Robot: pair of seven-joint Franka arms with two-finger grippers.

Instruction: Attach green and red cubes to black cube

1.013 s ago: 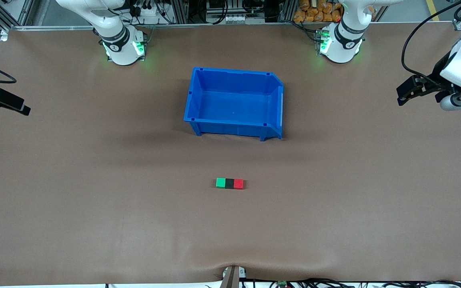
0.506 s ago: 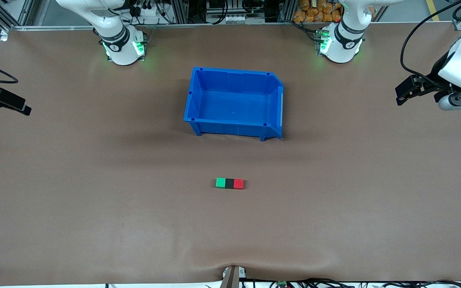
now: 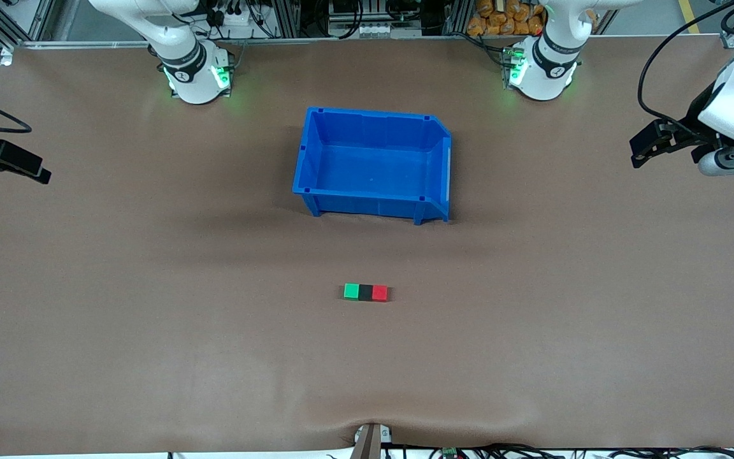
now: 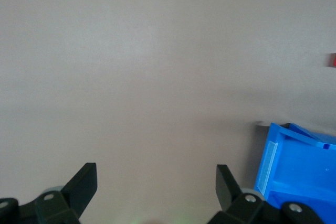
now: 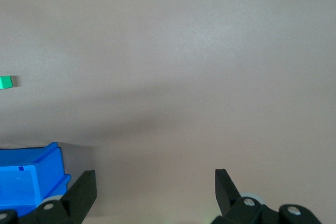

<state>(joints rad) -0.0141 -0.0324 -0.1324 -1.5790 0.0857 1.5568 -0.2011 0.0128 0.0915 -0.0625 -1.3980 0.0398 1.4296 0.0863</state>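
Nearest the front camera, green cube [image 3: 351,291], black cube [image 3: 365,292] and red cube [image 3: 380,292] sit in one row, touching, black between; the join looks complete. Farther off stands the empty blue bin [image 3: 306,172]. Left gripper [image 3: 644,148] and right gripper [image 3: 29,171] hang over the table ends, jaws apart and empty; best practice now is to stay clear of the row.

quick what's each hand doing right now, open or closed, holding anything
Left hand: open, holding nothing, over bare table at the left arm's end.
Right hand: open, holding nothing, over bare table at the right arm's end.
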